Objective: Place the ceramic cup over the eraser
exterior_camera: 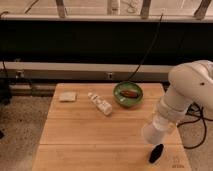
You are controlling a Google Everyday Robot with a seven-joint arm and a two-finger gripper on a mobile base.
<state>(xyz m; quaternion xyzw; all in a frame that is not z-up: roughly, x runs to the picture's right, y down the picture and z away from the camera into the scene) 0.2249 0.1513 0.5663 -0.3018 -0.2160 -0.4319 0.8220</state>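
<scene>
Hanging high over the right front part of the wooden worktop (85, 135), the arm's white gripper (154, 131) seems to carry the ceramic cup (151, 134) at its lower tip, though cup and wrist are both white and blur into one tapering shape, so where one ends and the other begins cannot be told. Whether the fingers are closed on the cup or slack is likewise not readable; they are not separately visible at all. What matters for the coming move is the offset between that tip and the eraser (156, 153): the small black block stands on the worktop just below and slightly to the right of the cup in the camera view, near the front edge, very close to it in the picture but apparently not yet covered. Its long axis runs roughly up and down in the picture, leaning a little to the right at the top, so it reads as standing on end or lying nearly toward the camera; which of the two is unclear. My judgement is that the cup must travel a short way toward the front edge and a touch right, then come straight down, mouth squarely over the block. Well apart, at the back of the worktop, lie a green bowl (127, 94) with something reddish in it, a clear plastic bottle (101, 104) on its side, and a pale beige pad (67, 96).
</scene>
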